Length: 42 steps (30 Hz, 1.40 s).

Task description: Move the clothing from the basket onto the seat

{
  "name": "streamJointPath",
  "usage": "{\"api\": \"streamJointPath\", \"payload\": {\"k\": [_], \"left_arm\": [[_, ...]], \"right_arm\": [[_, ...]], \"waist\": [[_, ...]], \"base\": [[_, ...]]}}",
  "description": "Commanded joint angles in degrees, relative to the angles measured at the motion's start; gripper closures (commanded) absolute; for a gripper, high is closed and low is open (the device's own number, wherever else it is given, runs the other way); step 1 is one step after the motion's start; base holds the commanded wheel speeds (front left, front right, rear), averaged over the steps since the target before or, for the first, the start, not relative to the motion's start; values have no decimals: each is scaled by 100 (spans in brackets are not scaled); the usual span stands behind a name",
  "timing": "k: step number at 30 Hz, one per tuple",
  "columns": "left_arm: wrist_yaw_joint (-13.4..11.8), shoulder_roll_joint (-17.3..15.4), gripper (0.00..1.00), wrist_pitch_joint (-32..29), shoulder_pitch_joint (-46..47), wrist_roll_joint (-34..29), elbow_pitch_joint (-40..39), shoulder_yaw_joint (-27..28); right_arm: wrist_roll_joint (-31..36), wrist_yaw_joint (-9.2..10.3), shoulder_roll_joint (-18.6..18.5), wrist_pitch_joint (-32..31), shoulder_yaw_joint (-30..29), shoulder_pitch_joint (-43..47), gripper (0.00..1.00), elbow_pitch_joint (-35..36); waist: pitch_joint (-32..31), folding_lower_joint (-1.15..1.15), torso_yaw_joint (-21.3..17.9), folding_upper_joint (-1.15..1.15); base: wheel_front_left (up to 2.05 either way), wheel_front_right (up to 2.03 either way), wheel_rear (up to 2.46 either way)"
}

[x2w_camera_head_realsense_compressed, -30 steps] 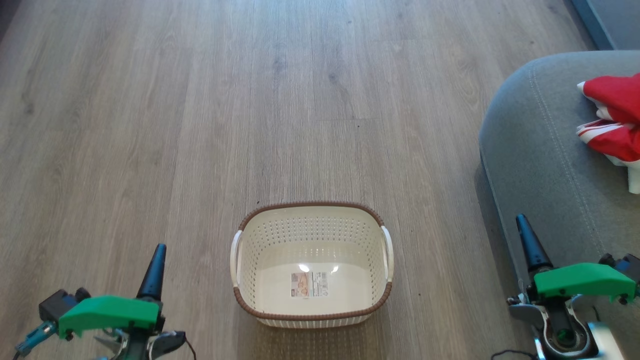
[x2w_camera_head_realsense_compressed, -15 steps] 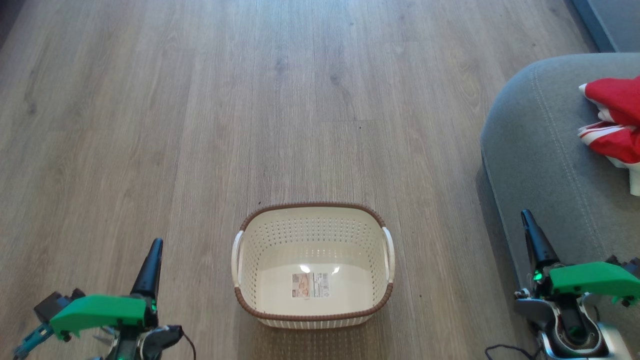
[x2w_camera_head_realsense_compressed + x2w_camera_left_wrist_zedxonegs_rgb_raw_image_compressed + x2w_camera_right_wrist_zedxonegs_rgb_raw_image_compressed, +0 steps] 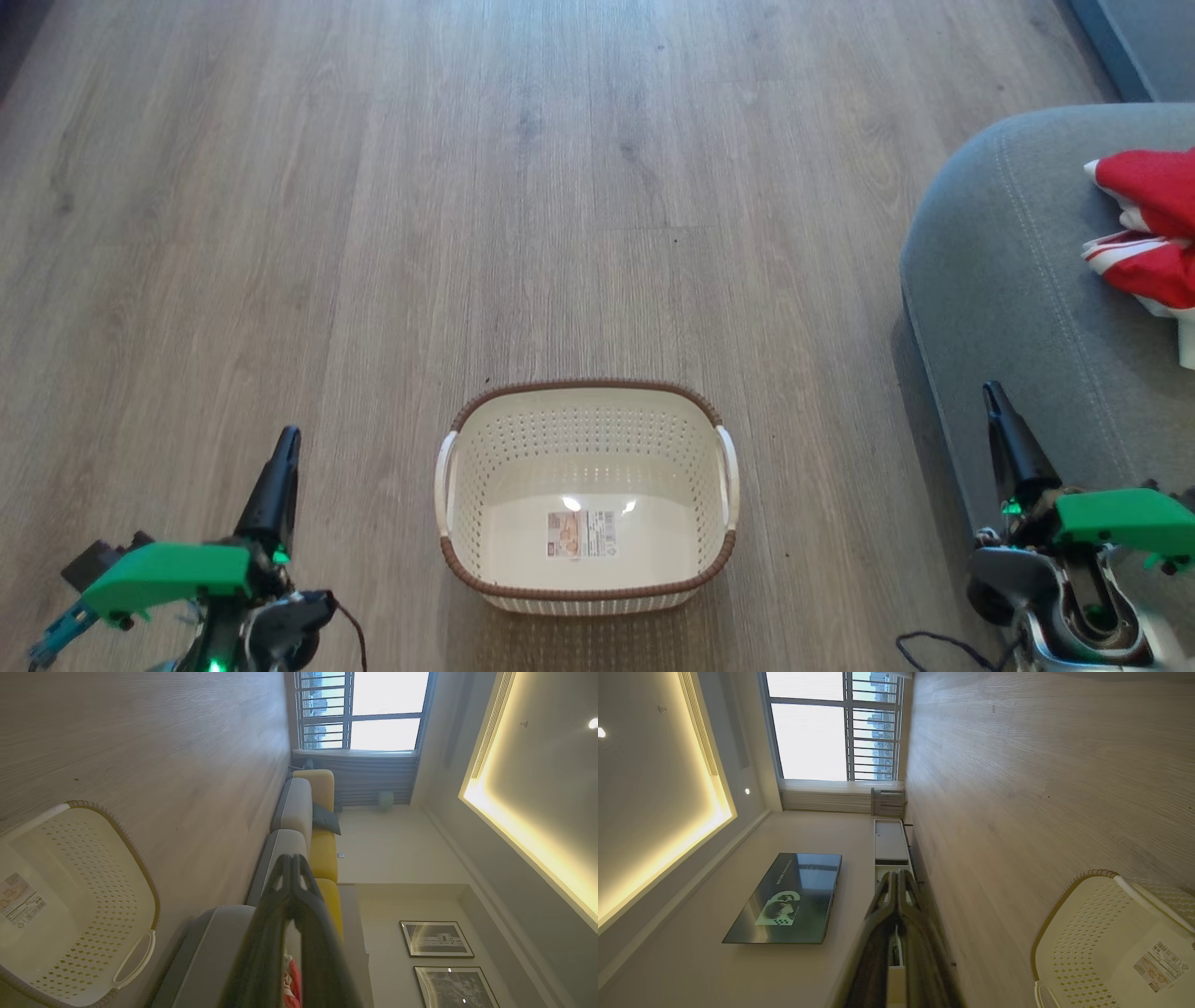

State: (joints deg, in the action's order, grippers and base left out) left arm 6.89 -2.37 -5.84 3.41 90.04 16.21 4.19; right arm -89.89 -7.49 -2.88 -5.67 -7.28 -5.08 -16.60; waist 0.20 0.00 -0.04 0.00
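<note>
The cream basket (image 3: 585, 569) with a brown rim stands on the wood floor at the lower middle of the head view; its floor shows just a label sticker. The red and white clothing (image 3: 1146, 233) lies on the grey seat (image 3: 1018, 280) at the right edge. My left gripper (image 3: 285, 443) is at the lower left, shut and holding nothing, well left of the basket. My right gripper (image 3: 991, 392) is at the lower right beside the seat's near corner, shut and holding nothing. The basket (image 3: 70, 905) also appears in the left wrist view, with my left gripper (image 3: 292, 858) shut. A sliver of red clothing (image 3: 293, 983) peeks beside its fingers.
Wood floor (image 3: 467, 187) stretches ahead of the basket. The left wrist view has a grey and yellow sofa (image 3: 303, 812) along a wall with a window. The right wrist view has my right gripper (image 3: 896, 873), the basket (image 3: 1106, 942), a wall television (image 3: 784, 898) and a low white cabinet (image 3: 888, 842).
Both grippers have tilted a little outward and risen slightly in the head view. The basket and clothing have stayed put.
</note>
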Motion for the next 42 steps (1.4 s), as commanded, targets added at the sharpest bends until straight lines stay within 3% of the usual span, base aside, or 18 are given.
{"api": "streamJointPath", "payload": {"k": [1, 42], "left_arm": [[59, -51, 100, -66, 279, 211, -214, 235], [59, -51, 100, -65, 279, 212, -215, 234]], "right_arm": [[-226, 0, 1, -83, 74, -110, 100, 257], [-228, 0, 1, -82, 75, -110, 100, 257]], "waist": [[-3, 0, 4, 0], [-3, 0, 4, 0]], "base": [[0, 0, 0], [0, 0, 0]]}}
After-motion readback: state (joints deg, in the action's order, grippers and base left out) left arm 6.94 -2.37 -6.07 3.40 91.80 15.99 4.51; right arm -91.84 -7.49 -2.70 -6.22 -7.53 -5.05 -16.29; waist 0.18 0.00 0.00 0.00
